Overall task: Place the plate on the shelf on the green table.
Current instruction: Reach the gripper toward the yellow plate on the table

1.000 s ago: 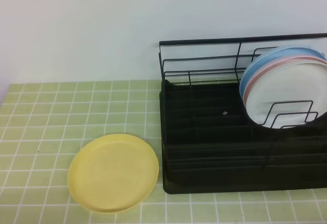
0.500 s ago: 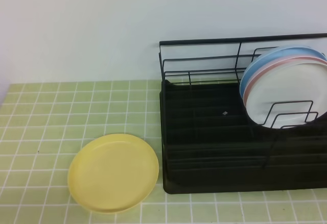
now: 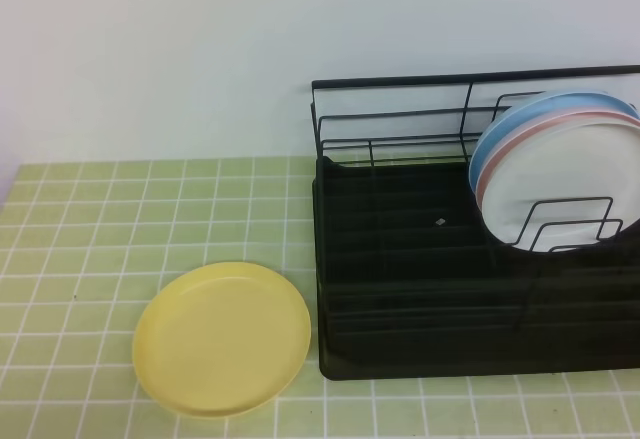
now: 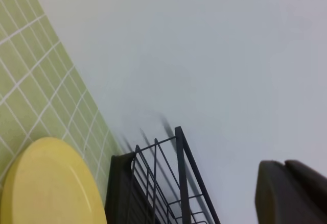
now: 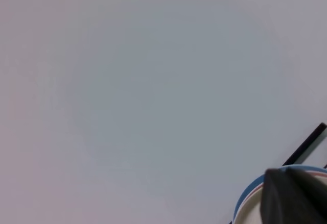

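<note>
The pale-yellow plate [image 3: 222, 339] lies flat on the green table [image 3: 90, 219], just left of the shelf [image 3: 400, 289], a black wire rack with a tray base. Neither arm appears in the exterior high view. In the left wrist view, the plate [image 4: 46, 185] is at the lower left with the shelf's corner [image 4: 153, 183] beside it. My left gripper [image 4: 285, 175] hangs well above both, fingers together and empty. In the right wrist view, my right gripper [image 5: 292, 180] is shut and empty, facing the wall above the shelf's top rail [image 5: 306, 145].
A blue plate, a pink plate and a white plate stand upright in the shelf's right-hand dividers. The blue plate's edge [image 5: 248, 201] shows in the right wrist view. A plain wall rises behind the table.
</note>
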